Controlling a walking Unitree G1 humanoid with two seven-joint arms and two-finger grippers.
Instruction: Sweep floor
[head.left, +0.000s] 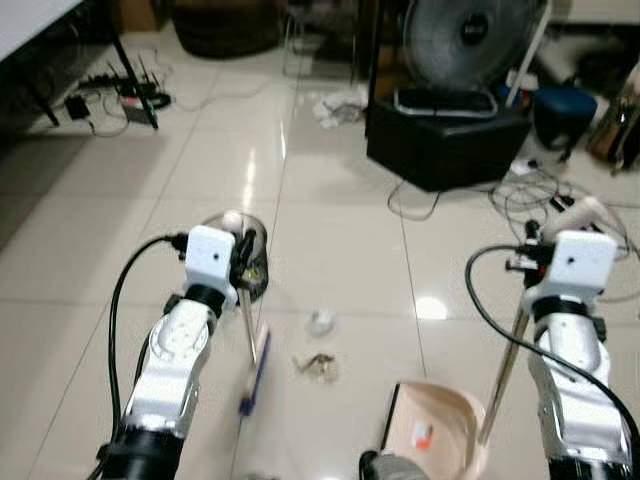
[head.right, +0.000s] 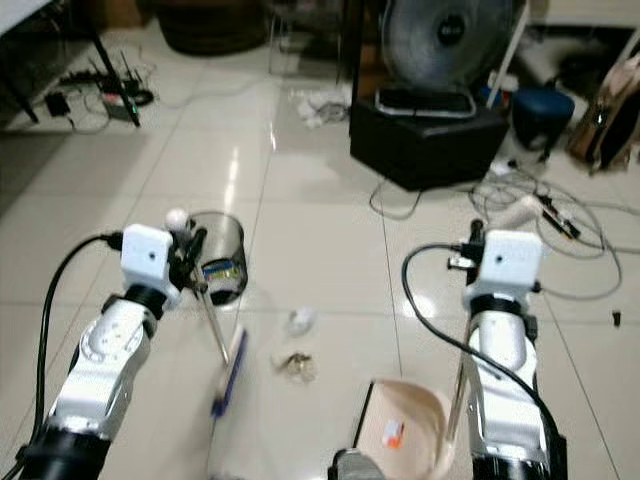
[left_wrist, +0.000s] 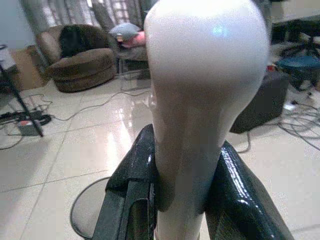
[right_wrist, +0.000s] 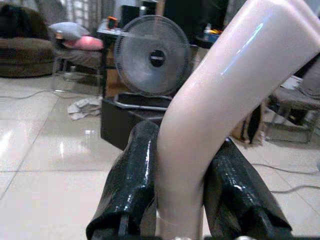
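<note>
Left eye view: glossy tiled floor, fan behind.

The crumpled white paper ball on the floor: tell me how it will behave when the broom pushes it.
The paper ball looks small and crumpled, so it is probably very light. On the glossy tiles it will likely skid or roll ahead of the broom. It may skip sideways past the dustpan.

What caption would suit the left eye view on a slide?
Robot holds a broom in its left gripper and a dustpan in its right, debris on the tiles between.
</note>
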